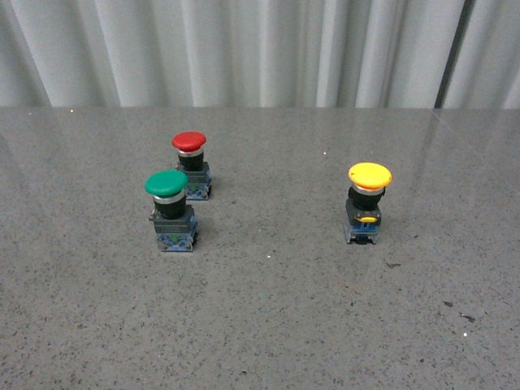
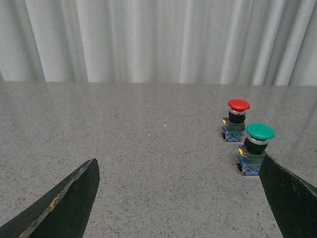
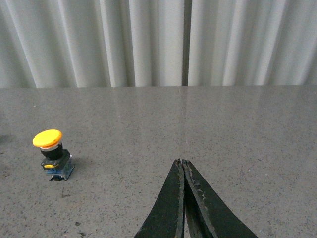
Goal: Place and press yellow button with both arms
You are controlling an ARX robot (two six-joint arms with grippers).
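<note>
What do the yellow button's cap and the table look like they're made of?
Yellow button: the cap looks like smooth, slightly glossy plastic, evenly coloured with a soft highlight. Table: probably polished stone or a laminate imitation, grey, speckled, faintly reflecting the curtain.

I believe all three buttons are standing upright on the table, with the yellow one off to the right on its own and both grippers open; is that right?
Not quite: only the left gripper is open. The right wrist view shows the right gripper shut, its fingertips pressed together around nothing. The rest holds: in the front view the yellow button stands alone on the right, the green button and red button upright on the left.
</note>
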